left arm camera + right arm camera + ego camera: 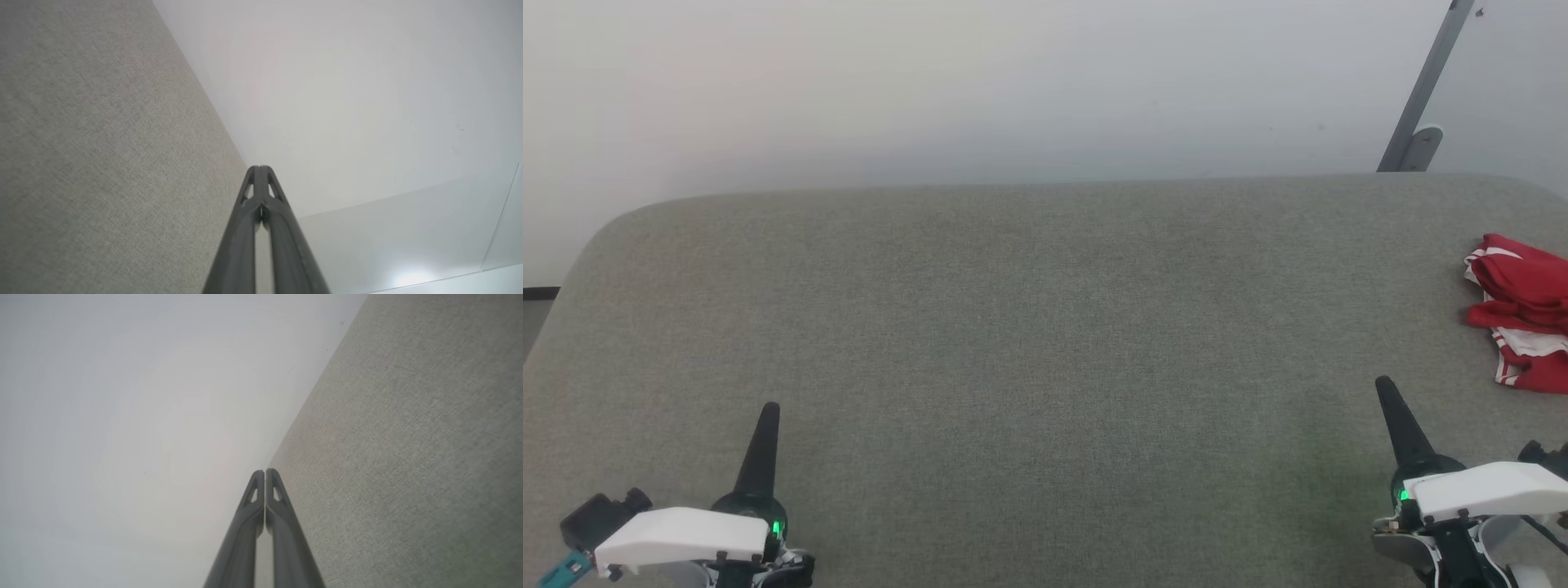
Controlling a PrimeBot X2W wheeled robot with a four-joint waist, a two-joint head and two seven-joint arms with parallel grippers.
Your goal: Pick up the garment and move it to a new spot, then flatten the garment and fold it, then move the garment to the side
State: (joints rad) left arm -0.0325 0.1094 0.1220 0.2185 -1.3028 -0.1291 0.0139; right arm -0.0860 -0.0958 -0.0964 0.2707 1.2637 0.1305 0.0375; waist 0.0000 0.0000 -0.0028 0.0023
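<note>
left hand (770,408) and right hand (1382,384) tips together, garment (1523,314) bunched far right on table (1045,327)

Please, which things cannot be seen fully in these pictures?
- the garment: head view, cut off by the right edge; it is crumpled, so its own folds hide its shape.
- the grey slanted bar: head view, cut off by the top edge.
</note>
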